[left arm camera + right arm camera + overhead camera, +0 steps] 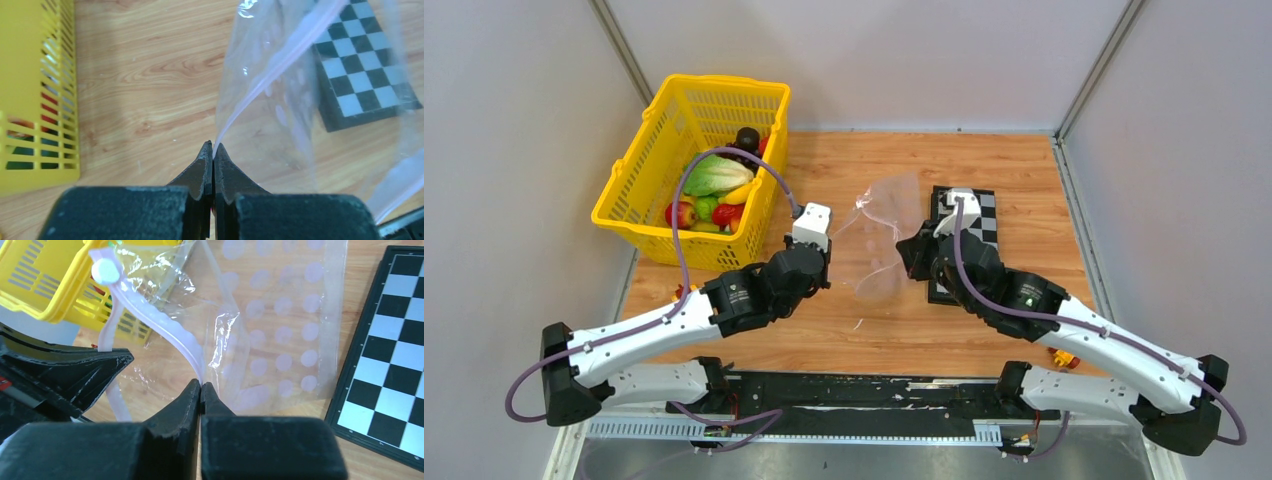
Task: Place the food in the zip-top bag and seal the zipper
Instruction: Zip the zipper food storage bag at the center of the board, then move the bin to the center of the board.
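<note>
The left jaws and the right jaws each pinch the zipper (270, 79) of the empty zip-top bag (886, 230) between them; the food (714, 175) lies in the basket (674, 243) beyond the left jaws, unbagged.

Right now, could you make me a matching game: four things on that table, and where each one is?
Things:
1 zip-top bag
2 food
3 yellow basket
4 chessboard

Places:
A piled inside the basket
B standing at the far left corner of the table
C just right of the bag
D pinched by the left end effector and the right end effector

Pairs: 1-D, 2-A, 3-B, 4-C
</note>
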